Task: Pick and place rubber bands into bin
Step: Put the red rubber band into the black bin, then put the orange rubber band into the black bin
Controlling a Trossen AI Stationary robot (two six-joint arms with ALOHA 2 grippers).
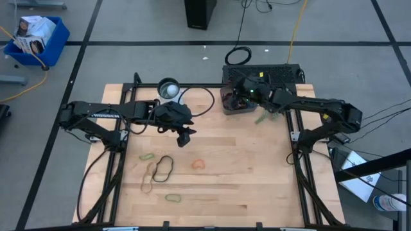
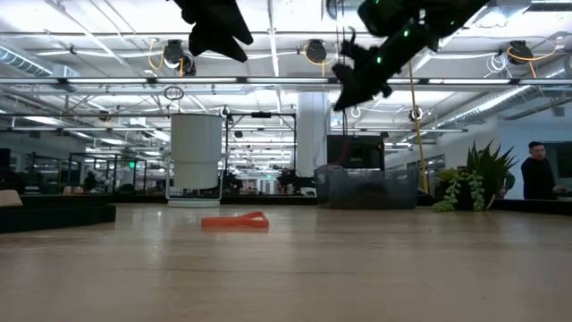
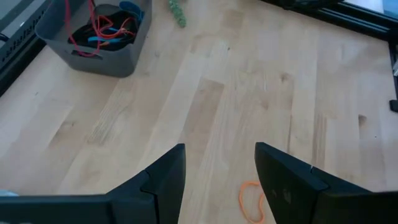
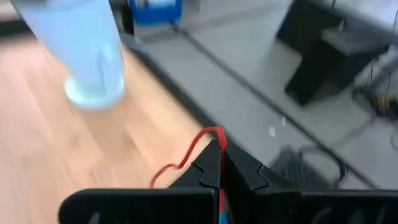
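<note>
Several rubber bands lie flat on the wooden table: an orange one [image 1: 198,164] [image 2: 234,221] [image 3: 250,200], a black one [image 1: 164,167], green ones [image 1: 147,155] [image 1: 172,198] and a tan one [image 1: 148,186]. The smoky-grey bin [image 1: 228,106] [image 2: 366,188] [image 3: 93,37] stands at the far right with red, blue and orange bands inside. My right gripper [image 1: 237,90] [image 2: 350,89] [image 4: 217,163] hangs over the bin, shut on a red rubber band [image 4: 186,152]. My left gripper [image 1: 185,136] [image 3: 219,180] stands open above mid-table, beyond the orange band, with nothing between its fingers. My right gripper pinches the red rubber band between its two shut fingertips, at a bend of the loop [image 4: 213,135]. The rest of the loop [image 4: 168,169] sticks out slack beside the tips, lifted clear of the table. The fingers slant downward.
A white round cup [image 1: 169,88] [image 2: 195,159] [image 4: 93,56] stands at the far edge, left of the bin. A green plant sprig [image 1: 263,117] lies near the bin. Black cable [image 1: 199,102] loops over the far table. A blue crate [image 1: 35,38] sits on the floor.
</note>
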